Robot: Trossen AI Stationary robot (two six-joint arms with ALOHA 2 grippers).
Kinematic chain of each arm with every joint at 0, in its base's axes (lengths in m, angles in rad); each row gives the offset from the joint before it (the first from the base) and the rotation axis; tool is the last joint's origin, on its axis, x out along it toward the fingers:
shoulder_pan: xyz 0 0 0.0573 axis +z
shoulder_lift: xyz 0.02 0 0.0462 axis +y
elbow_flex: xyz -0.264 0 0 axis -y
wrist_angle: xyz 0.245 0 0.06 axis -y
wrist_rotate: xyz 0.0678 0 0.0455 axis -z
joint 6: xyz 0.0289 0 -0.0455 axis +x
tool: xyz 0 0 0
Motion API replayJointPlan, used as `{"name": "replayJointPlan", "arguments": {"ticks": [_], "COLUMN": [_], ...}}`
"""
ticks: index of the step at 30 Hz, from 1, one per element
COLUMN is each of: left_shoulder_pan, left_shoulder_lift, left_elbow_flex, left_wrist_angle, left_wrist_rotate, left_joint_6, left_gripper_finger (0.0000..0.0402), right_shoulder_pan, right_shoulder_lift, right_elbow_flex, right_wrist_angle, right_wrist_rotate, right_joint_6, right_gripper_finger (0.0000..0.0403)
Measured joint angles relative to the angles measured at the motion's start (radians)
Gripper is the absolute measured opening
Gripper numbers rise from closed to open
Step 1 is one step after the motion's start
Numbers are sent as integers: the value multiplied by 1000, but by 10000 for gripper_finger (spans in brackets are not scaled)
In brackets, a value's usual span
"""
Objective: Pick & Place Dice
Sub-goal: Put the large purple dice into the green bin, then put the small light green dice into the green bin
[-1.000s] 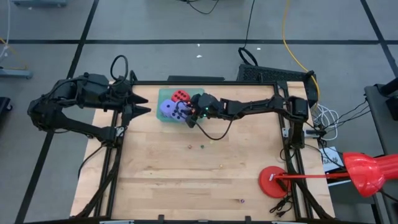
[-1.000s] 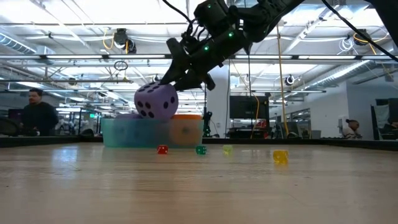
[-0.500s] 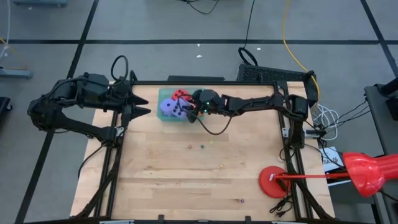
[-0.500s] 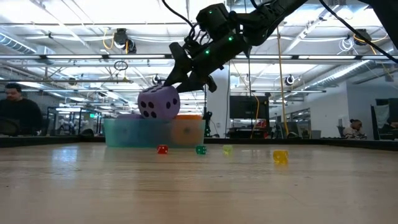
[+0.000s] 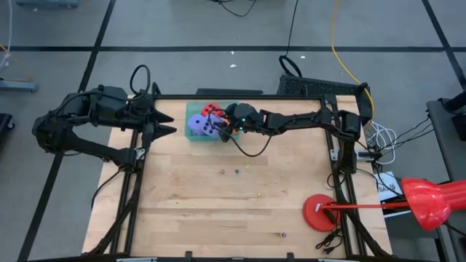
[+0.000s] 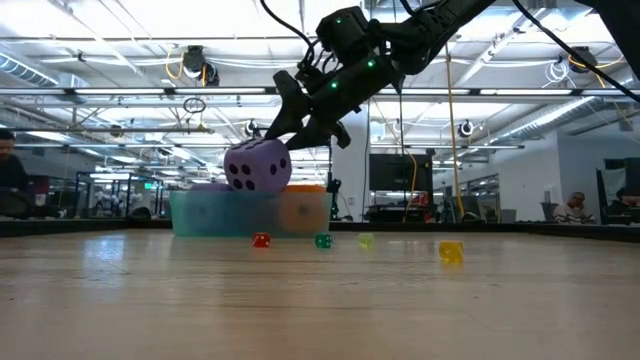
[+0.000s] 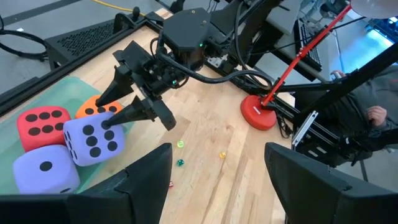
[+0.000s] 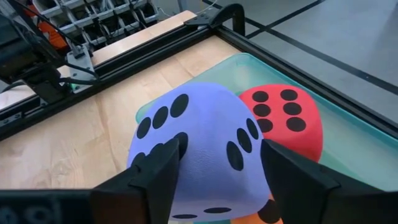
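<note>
Both arms are dark, near black, built of blocky jointed segments with black cables looping alongside. The right claw (image 7: 118, 109) has two tapering, pointed black fingers below a boxy wrist housing with small green lights. The left claw (image 5: 169, 122) has similar pointed fingers

L arm (image 5: 156, 120) parked, fingers apart | R arm (image 5: 227, 128) extended, fingers spread

Purple-blue dice (image 7: 93, 140), red die (image 7: 42, 125) and orange die (image 7: 93, 107), all dark-pipped, on teal tray (image 7: 59, 93).
</note>
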Motion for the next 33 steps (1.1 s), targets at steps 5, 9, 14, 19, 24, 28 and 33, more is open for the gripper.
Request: {"name": "replayJointPlan", "arguments": {"ticks": [5,9,14,19,24,28,33], "left_shoulder_pan": [0,0,0,0,0,0,0], "left_shoulder_lift": [0,0,0,0,0,0,0], "left_elbow_flex": [0,0,0,0,0,0,0], "left_wrist_angle": [0,0,0,0,0,0,0], "left_wrist_rotate": [16,19,23,23,24,24,30], "left_joint_6": [0,-4,-4,-4,-5,-6,-7], "left_gripper_finger": [267,267,267,267,267,267,267], "right_shoulder_pan": [0,0,-1,-3,-3,-5,-7], "right_shoulder_lift": [-1,-19,-42,-41,-41,-45,-92], "right_elbow_flex": [0,-1,-2,-2,-2,-2,0], "right_wrist_angle": [1,-8,-2,-5,9,88,141], "right_wrist_rotate": [0,0,3,2,2,0,2], "right_joint_6": [0,-1,-1,4,39,74,83], "right_gripper_finger": [230,238,243,244,248,249,249]}}
